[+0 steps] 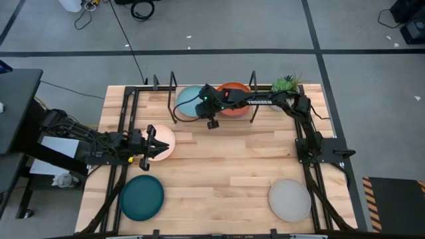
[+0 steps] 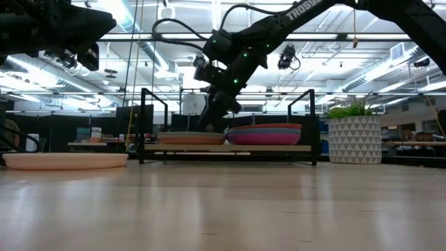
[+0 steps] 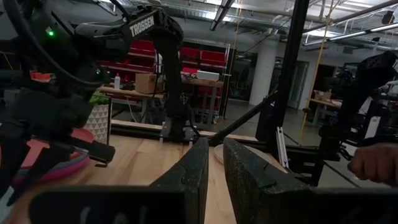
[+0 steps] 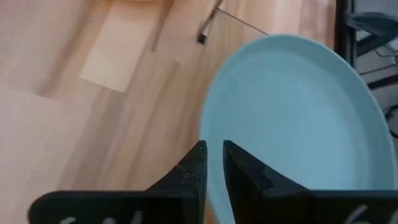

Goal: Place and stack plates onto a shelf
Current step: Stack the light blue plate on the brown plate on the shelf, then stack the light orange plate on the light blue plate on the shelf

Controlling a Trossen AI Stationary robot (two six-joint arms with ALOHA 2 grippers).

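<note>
Right gripper (image 4: 213,163) pinches the light blue plate's (image 4: 292,118) rim, fingers narrowly apart, seating it on the shelf (image 1: 199,121); left gripper (image 3: 214,163) waits nearly closed, empty.

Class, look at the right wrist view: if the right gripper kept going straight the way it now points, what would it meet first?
Most likely the light blue plate: the right gripper has its fingertips right at that plate's near rim on the shelf. Whether they touch it cannot be told.

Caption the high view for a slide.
Right gripper at the light blue round plate on the black-framed wooden shelf; left gripper over the cream-pink round plate.
</note>
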